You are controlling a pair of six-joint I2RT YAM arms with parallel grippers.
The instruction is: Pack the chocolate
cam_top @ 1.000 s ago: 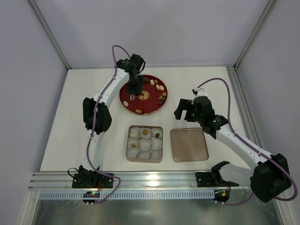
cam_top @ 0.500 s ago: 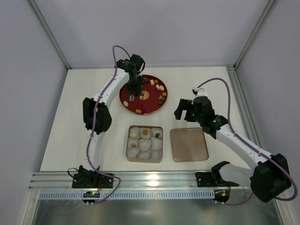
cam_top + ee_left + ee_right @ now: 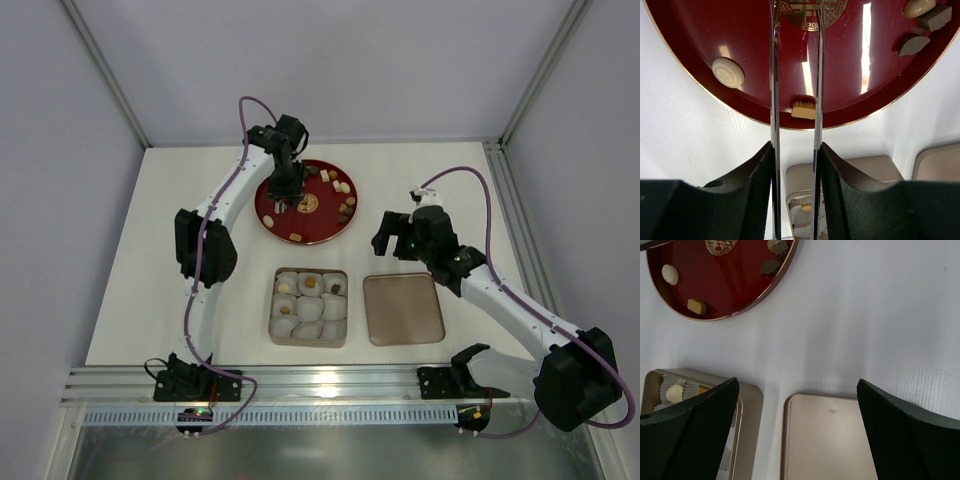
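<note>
Several small chocolate pieces [image 3: 340, 187] lie scattered on a dark red plate [image 3: 330, 232] with a gold rim. My left gripper [image 3: 283, 185] hangs over the plate's left half, shut on a pair of thin metal tweezers [image 3: 774, 90]. The blades stand apart and their tips run off the top of the left wrist view. A tan chocolate [image 3: 804, 110] lies on the plate below the blades, near the rim. A cream round chocolate [image 3: 728, 72] sits to the left of them. My right gripper [image 3: 395, 232] hovers open and empty right of the plate.
A gold tin [image 3: 275, 330] lined with white paper cups sits in front of the plate, with a few chocolates [image 3: 311, 283] in its back row. Its flat lid [image 3: 403, 308] lies to the right, below my right gripper [image 3: 797, 385]. Frame posts stand at the far corners.
The left arm has barely shifted over the plate. The right arm, the chocolates, the tin and the lid have not moved.
</note>
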